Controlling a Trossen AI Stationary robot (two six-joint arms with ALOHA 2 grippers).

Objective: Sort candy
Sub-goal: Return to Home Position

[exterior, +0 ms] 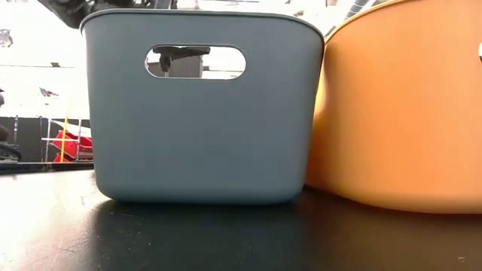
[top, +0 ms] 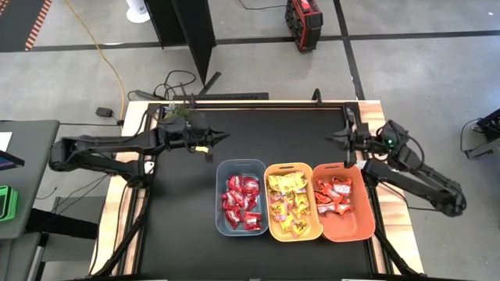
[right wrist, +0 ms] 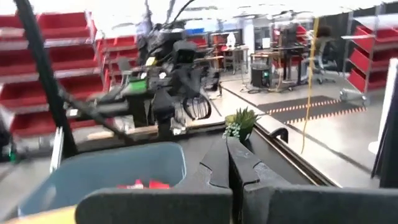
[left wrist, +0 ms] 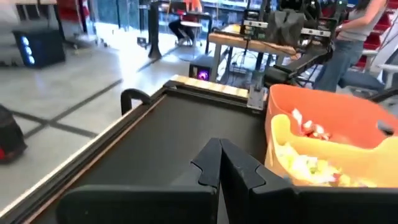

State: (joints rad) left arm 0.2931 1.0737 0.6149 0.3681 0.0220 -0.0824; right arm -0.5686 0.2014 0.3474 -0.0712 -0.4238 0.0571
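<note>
red candy (top: 242, 203) lies in the blue-grey bin (top: 219, 195), yellow candy (top: 289, 204) in the yellow bin (top: 293, 237), orange-red candy (top: 336, 193) in the orange bin (top: 345, 229). bins stand in a row, sides touching. no loose sweet shows on the black table top (top: 183, 218). judgement: sorting looks finished; only parking the arms is left. left gripper (top: 225, 136) hangs over bare table beyond the blue-grey bin, fingers pressed together, holding nothing. right gripper (top: 329, 139) hangs beyond the orange bin, likewise closed and empty.
</note>
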